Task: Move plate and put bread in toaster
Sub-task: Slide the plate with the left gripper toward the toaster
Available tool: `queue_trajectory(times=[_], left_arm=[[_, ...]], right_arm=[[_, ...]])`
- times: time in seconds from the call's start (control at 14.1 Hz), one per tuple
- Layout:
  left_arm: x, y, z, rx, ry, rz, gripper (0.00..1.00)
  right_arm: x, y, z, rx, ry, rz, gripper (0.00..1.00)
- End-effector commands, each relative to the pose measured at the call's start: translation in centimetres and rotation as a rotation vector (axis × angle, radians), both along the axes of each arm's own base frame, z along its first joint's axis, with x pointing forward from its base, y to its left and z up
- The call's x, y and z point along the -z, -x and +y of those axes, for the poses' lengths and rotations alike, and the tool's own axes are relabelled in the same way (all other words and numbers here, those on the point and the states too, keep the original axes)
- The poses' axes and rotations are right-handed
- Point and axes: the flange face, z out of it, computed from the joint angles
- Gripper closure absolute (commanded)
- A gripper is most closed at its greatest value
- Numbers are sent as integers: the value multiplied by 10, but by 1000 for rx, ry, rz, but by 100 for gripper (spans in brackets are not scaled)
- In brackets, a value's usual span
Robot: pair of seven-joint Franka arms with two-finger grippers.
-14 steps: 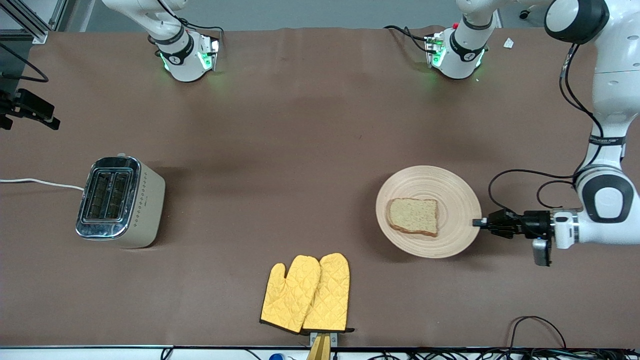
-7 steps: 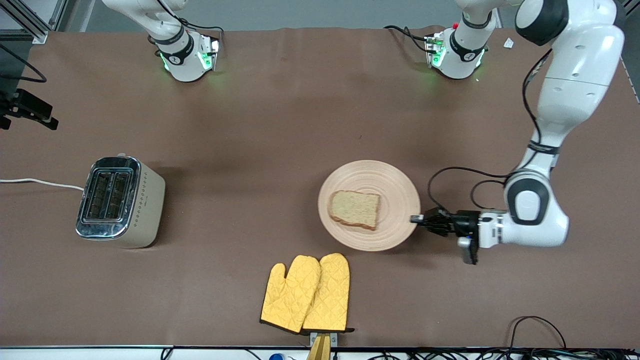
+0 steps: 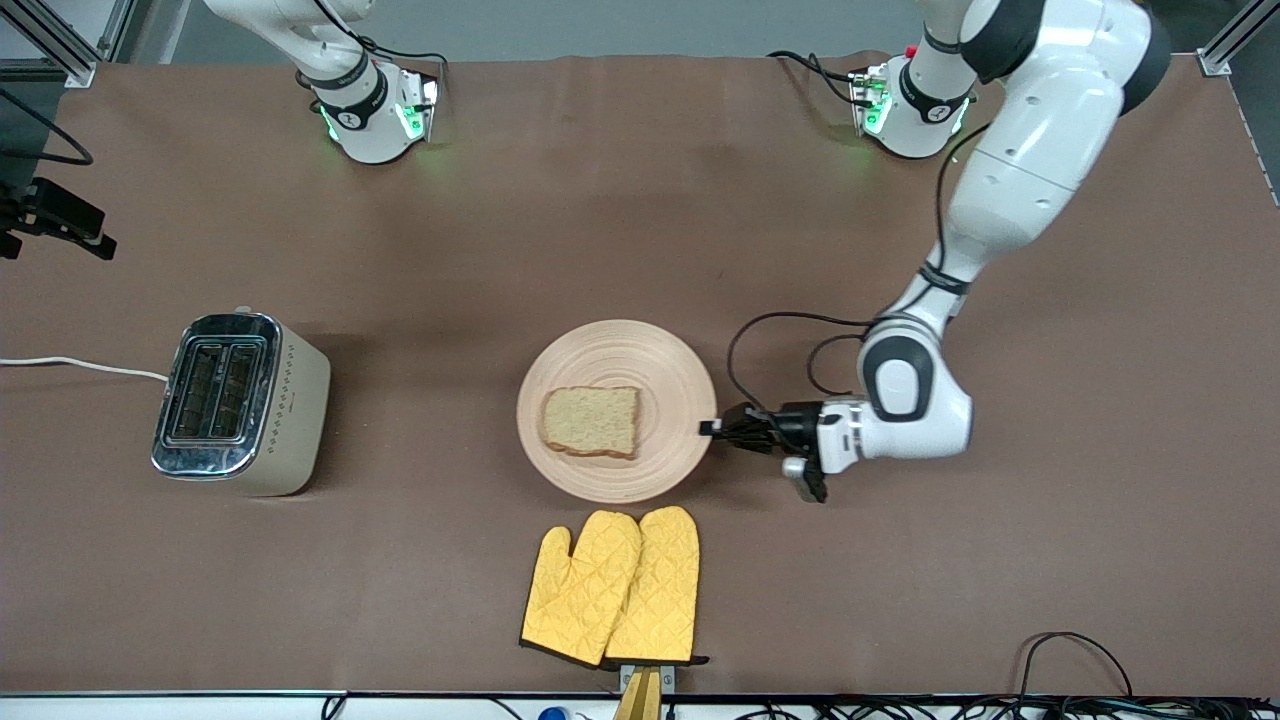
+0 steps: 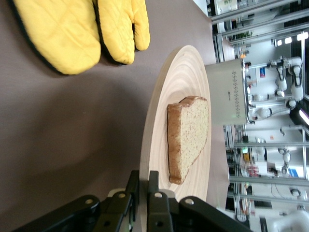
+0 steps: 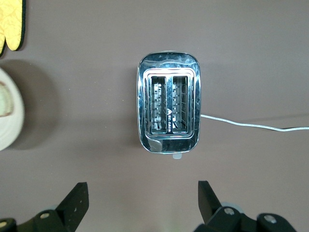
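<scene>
The light wooden plate [image 3: 622, 350] is held in the air over mid-table with the brown bread [image 3: 590, 421] slice flat on it. My left gripper [image 3: 710, 428] is shut on the plate's rim at the edge toward the left arm's end; the left wrist view shows its fingers [image 4: 154, 181] pinching the rim of the plate [image 4: 183, 92] just short of the bread [image 4: 190, 130]. The cream toaster [image 3: 240, 403] stands toward the right arm's end, both slots empty. High over the table beside the toaster [image 5: 169, 108], my right gripper [image 5: 141, 188] hangs open and empty.
A pair of yellow oven mitts [image 3: 615, 585] lies nearer the front camera than the plate, close to its rim. The toaster's white cord [image 3: 80, 365] runs off the table's end. Brown table [image 3: 450, 250] surface lies between plate and toaster.
My left gripper has carried the plate, with the bread on it, from the left arm's end to mid-table, toward the toaster. The right arm has not moved.
</scene>
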Motion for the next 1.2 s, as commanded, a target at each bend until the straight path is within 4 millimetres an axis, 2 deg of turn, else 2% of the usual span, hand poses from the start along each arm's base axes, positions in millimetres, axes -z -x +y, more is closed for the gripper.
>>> queue_trajectory(times=[0.0,0.21,0.42,0.5,0.57,0.64,0.71,0.92,1.13], left_arm=[[2,13,-31,-72,30,45,100],[29,34,-48,-105,-11,84,98],[40,56,-77,-155,-35,110,95],[41,56,-77,-171,-50,106,85],[39,53,-74,-183,-58,98,56],[34,48,-69,-203,-79,74,1],[32,42,-60,-251,-124,51,0],[-1,18,-36,-383,-166,46,0],[-37,-15,9,-448,-180,21,0]], right_arm=[[-2,5,-2,4,-13,0,0],[-2,5,-2,4,-13,0,0],[-2,5,-2,4,-11,0,0],[-2,5,-2,4,-13,0,0],[-2,5,-2,4,-13,2,0],[-2,5,-2,11,-14,0,0],[-3,5,-7,25,-16,-2,0],[0,4,-7,10,-13,6,0],[9,-1,0,-13,-8,27,0]])
